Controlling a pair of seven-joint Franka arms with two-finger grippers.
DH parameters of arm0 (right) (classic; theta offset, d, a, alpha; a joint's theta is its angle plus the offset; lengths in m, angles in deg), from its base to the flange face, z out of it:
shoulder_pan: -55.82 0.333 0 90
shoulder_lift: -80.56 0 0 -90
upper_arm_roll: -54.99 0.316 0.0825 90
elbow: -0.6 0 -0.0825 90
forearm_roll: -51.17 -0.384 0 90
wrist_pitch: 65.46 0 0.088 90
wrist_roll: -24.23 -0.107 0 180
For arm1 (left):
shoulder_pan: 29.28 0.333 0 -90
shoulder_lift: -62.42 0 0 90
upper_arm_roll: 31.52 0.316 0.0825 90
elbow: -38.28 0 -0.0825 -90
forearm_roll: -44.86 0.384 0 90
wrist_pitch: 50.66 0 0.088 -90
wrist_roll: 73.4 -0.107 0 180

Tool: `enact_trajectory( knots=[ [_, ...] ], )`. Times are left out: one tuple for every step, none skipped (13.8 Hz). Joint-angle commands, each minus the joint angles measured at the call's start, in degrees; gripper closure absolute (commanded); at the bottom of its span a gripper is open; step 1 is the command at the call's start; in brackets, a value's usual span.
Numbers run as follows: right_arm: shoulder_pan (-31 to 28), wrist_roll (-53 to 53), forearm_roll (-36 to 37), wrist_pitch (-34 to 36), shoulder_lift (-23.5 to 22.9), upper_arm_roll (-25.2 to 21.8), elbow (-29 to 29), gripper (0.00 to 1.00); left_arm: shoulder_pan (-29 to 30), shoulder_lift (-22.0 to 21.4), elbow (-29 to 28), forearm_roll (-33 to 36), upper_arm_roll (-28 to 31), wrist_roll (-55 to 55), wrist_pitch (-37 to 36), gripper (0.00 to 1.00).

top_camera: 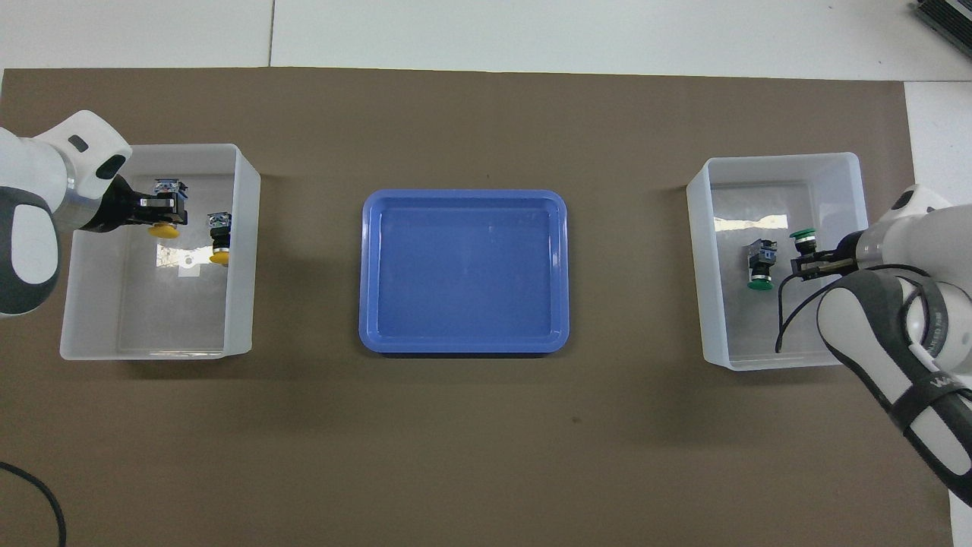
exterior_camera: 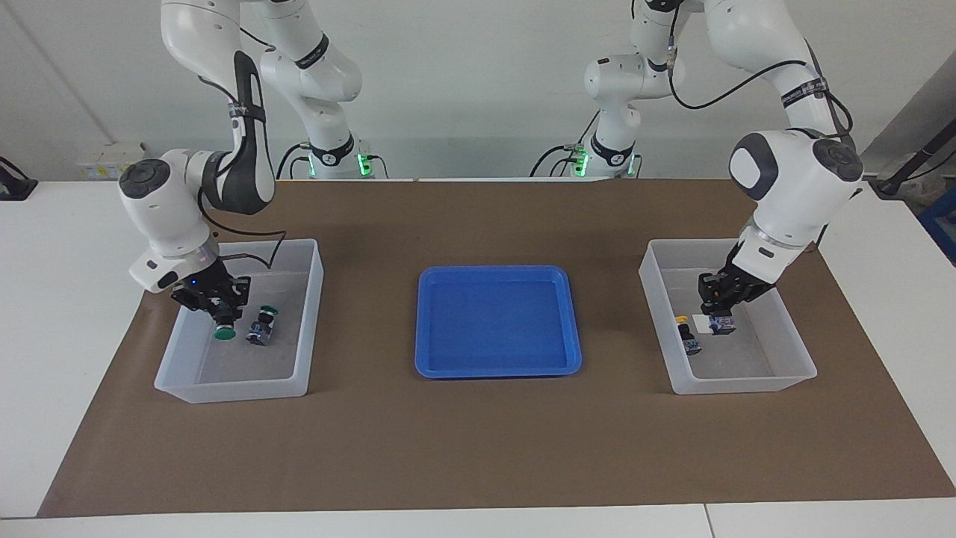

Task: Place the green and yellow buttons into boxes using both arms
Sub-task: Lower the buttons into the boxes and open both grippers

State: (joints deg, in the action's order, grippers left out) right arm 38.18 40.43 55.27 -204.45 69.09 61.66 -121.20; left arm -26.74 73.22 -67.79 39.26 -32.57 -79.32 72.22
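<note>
My right gripper (exterior_camera: 217,312) (top_camera: 806,257) is shut on a green button (exterior_camera: 222,331) (top_camera: 803,236) and holds it low inside the translucent box (exterior_camera: 231,388) (top_camera: 774,159) at the right arm's end. A second green button (exterior_camera: 261,326) (top_camera: 760,266) lies on that box's floor beside it. My left gripper (exterior_camera: 718,312) (top_camera: 165,213) is shut on a yellow button (exterior_camera: 722,324) (top_camera: 163,231) high over the floor of the other box (exterior_camera: 739,382) (top_camera: 152,353) at the left arm's end. A second yellow button (exterior_camera: 687,335) (top_camera: 219,245) lies on that floor, next to a white sticker.
A shallow blue tray (exterior_camera: 497,321) (top_camera: 463,270) with nothing in it sits between the two boxes on the brown mat (exterior_camera: 478,448). White table surface borders the mat on every edge.
</note>
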Motion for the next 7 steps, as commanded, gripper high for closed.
enact_trajectory(
  knots=[
    [-0.5, 0.8, -1.1, -0.8, 0.0, 0.7, -0.5, 0.88, 2.5, -1.9, -4.1, -0.7, -0.1, -4.4, 3.6, 1.0],
    [-0.5, -0.1, -1.1, -0.8, 0.0, 0.6, -0.5, 0.63, 3.3, -2.4, -6.4, -0.7, -0.1, -6.2, 6.1, 1.0],
    [-0.5, -0.9, -1.1, -0.8, 0.0, 0.6, -0.5, 0.3, 3.3, -2.3, -8.0, -0.7, -0.1, -7.4, 8.1, 1.0],
    [-0.4, -1.2, -1.1, -0.6, 0.0, 0.7, -0.5, 0.24, 3.5, -1.9, -9.1, -0.7, -0.1, -7.5, 9.7, 1.0],
    [-0.4, -1.9, -1.1, -0.3, 0.0, 0.7, -0.4, 0.22, 3.8, -1.5, -10.2, -0.7, 0.0, -7.5, 11.7, 1.0],
    [-0.2, -2.6, -1.1, 0.0, 0.0, 0.7, 0.0, 0.2, 4.5, -1.2, -11.1, -0.6, -0.1, -7.5, 13.2, 1.0],
    [0.1, -2.9, -1.1, 0.1, 0.1, 0.6, 0.2, 0.2, 4.6, -1.1, -11.5, -0.6, -0.1, -7.6, 14.0, 1.0]
  ],
)
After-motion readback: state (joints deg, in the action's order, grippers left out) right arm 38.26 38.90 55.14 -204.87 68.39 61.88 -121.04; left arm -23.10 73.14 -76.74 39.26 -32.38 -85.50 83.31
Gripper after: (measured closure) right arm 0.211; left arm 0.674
